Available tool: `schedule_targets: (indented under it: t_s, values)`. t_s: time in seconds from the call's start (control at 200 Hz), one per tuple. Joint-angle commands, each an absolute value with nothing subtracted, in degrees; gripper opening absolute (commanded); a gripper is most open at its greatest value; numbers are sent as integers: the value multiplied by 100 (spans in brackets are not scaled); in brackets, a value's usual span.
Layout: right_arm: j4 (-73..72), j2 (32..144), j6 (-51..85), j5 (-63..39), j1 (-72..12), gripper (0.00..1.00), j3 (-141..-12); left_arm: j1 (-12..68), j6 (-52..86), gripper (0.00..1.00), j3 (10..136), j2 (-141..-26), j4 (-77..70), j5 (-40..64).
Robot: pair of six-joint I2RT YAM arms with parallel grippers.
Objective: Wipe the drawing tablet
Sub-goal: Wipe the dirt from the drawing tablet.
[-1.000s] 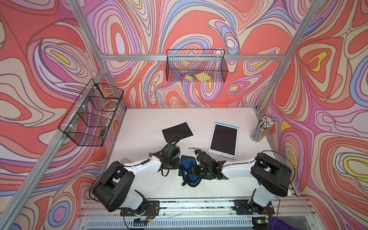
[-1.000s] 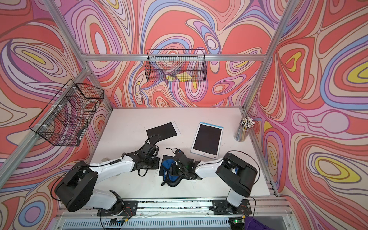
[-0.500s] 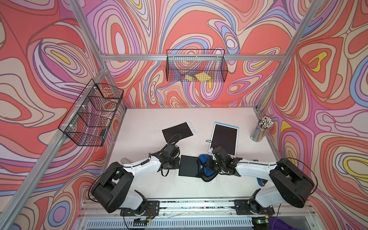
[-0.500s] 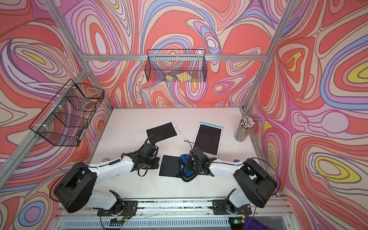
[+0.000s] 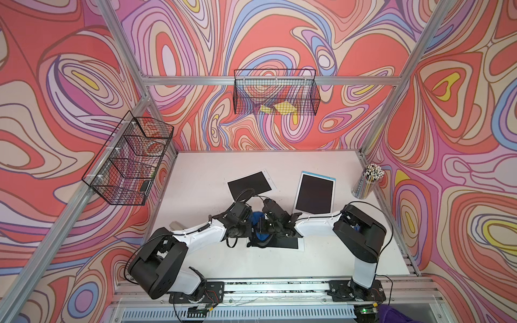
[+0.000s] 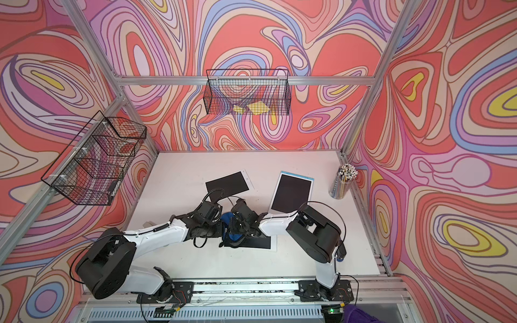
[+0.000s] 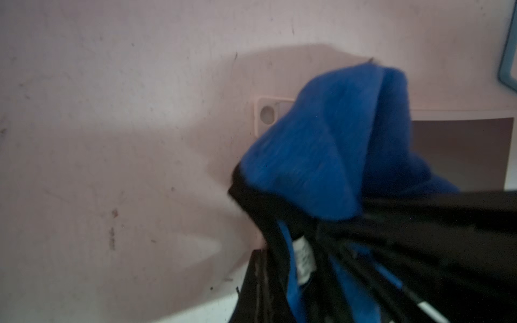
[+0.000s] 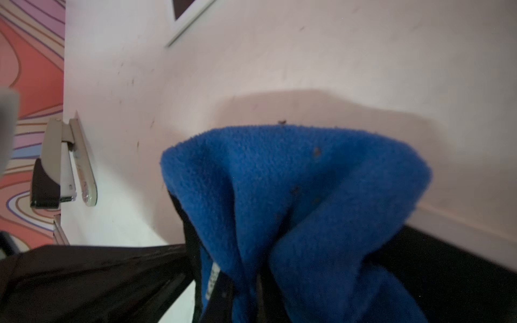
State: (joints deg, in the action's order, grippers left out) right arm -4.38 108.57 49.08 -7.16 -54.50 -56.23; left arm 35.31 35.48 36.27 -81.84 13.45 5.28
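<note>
With the right gripper (image 5: 264,228) clamped on the blue fleece cloth (image 8: 293,181) over one end of the flat black drawing tablet (image 5: 282,243) nearest the robot, and the left gripper (image 5: 244,227) closed just beside it, a wipe could go wrong two ways — knocking the claws together or dragging the tablet askew.

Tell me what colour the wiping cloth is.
Bright blue; the cloth shows best in the right wrist view.

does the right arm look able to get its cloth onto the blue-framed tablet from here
Probably yes. The blue-framed tablet lies flat, screen bare, just beyond the right gripper, which is shut on the blue cloth. Only open table lies between them.
</note>
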Motion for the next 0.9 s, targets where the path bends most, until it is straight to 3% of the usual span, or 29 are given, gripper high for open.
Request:
schedule_targets:
  t_s: [0.0,0.346,0.626,0.781,0.896]
  values:
    - [605,11296,5165,-756,-5863,0,-5239,3542,3628,2,3316,-8455,1976,420]
    - [468,10612,5575,-519,-5954,0,-4106,3542,3597,2,3310,-8378,2054,309]
    - [475,9231,5520,-565,-4742,0,-2600,3548,3581,2,3314,-8345,2082,299]
    - [1011,8553,5142,-403,-4123,0,-2500,3542,3579,2,3308,-8350,2063,308]
    - [960,8763,4977,-475,-4086,0,-2797,3549,3587,2,3305,-8350,2049,333]
